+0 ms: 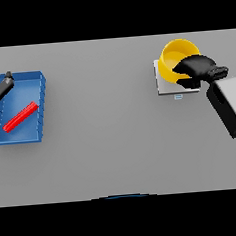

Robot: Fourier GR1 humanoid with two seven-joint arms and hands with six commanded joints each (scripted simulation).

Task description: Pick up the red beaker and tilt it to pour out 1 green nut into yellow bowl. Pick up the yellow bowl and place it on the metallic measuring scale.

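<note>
The yellow bowl (177,55) is at the far right, tilted, over the back of the metallic scale (162,86). My right hand (199,67) grips the bowl's right rim, fingers curled over it. Whether the bowl rests on the scale I cannot tell. No green nut shows inside the bowl. The red beaker (20,116) lies on its side in the blue tray (39,93) at the far left. My left hand (2,87) hovers over the tray's far left corner with straight fingers, apart from the beaker.
The scale has a small display (178,96) on its near edge. My right forearm (229,106) crosses the right side of the grey table (106,131).
</note>
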